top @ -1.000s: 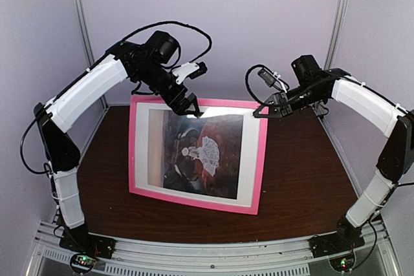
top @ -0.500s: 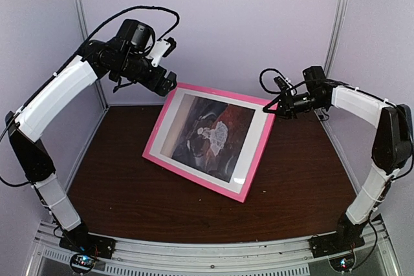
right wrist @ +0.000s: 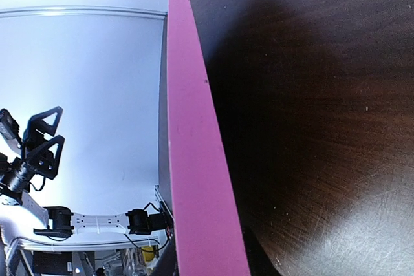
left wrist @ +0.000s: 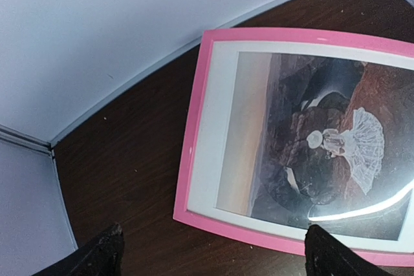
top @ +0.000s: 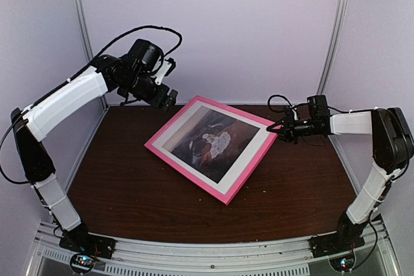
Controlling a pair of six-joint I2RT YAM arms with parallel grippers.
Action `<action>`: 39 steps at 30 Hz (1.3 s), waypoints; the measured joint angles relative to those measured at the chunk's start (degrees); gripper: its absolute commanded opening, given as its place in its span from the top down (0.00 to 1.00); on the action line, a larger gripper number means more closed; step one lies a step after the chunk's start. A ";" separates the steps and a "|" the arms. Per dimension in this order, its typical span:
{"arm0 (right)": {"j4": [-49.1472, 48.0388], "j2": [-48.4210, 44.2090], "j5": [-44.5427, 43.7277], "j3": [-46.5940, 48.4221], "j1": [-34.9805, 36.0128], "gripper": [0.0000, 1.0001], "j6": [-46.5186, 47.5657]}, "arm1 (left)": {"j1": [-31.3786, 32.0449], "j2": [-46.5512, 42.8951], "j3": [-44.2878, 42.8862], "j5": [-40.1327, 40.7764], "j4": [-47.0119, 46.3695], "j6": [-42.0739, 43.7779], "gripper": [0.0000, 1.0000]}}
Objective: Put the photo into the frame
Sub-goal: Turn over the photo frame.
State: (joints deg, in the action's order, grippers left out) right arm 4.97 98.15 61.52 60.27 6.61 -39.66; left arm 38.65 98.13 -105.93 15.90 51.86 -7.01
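From above: bare table (top: 129, 189) open all round the frame (top: 186, 174), which sits mid-table and is turned cornerwise, one corner toward the far wall, one toward the near edge; long axis hard to judge. Photo (top: 210, 143) inside it. Right gripper (top: 277, 128) clamped on the right corner; left gripper (top: 167, 99) spread wide beyond the far-left edge, holding nothing. Left wrist: frame's right side cut off, glare streak across the photo, fingertips (left wrist: 103, 253) well apart. Right wrist: pink moulding (right wrist: 194, 134) edge-on, own fingertips either side at the bottom.

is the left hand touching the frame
Apart. The top view shows a clear gap between the left hand and the frame at its far corner.
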 measured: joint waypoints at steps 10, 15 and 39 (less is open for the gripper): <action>-15.96 -0.02 -1.29 -11.52 0.00 0.80 -11.54 | 0.00 0.02 6.19 -0.98 -1.51 -3.10 0.02; -21.99 0.52 -1.60 -15.72 -0.04 0.74 -15.10 | 0.00 0.02 6.32 -1.77 -2.51 -3.67 0.02; -25.00 -0.20 -15.08 -25.62 -0.33 0.30 -13.70 | 0.00 0.00 14.95 -1.75 -4.90 -5.46 0.02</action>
State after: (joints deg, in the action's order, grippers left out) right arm -20.03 97.95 46.44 34.65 6.28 -53.36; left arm 38.65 98.13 -90.98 14.15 46.96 -12.47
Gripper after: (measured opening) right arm 0.655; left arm 0.977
